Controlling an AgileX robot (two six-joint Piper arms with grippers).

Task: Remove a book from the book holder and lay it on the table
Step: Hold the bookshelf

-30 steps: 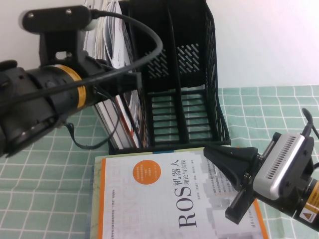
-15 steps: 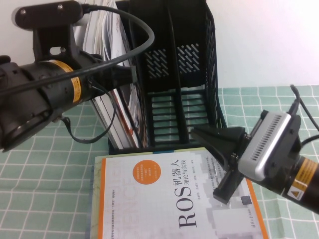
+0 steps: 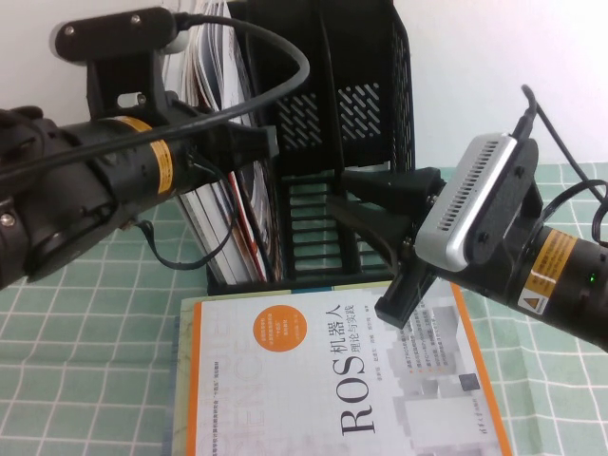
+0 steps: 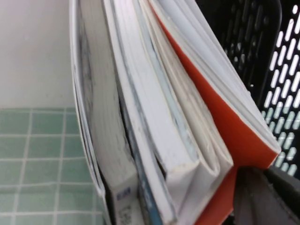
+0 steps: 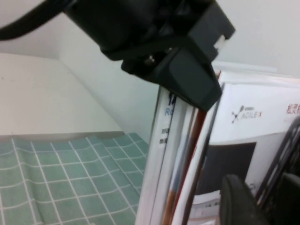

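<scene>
The book holder (image 3: 347, 142) stands on the table (image 3: 85, 313). Its compartment nearest the left gripper (image 3: 249, 150) is full of upright books (image 3: 214, 57), a little tilted; the two compartments toward the right gripper (image 3: 375, 252) show only their slotted walls. The left gripper is pressed against the front edges of these books. In the left wrist view an orange cover (image 4: 220, 122) sits among white page blocks, but I cannot tell if the fingers are clamped on any book. The right gripper hovers in front of the middle compartment with its fingers parted and nothing between them. Below it, a white "ROS" book (image 3: 337, 375) with an orange border lies flat on the table. The book (image 5: 243, 140) with the grey-white cover stands in the holder, beside the left gripper.
</scene>
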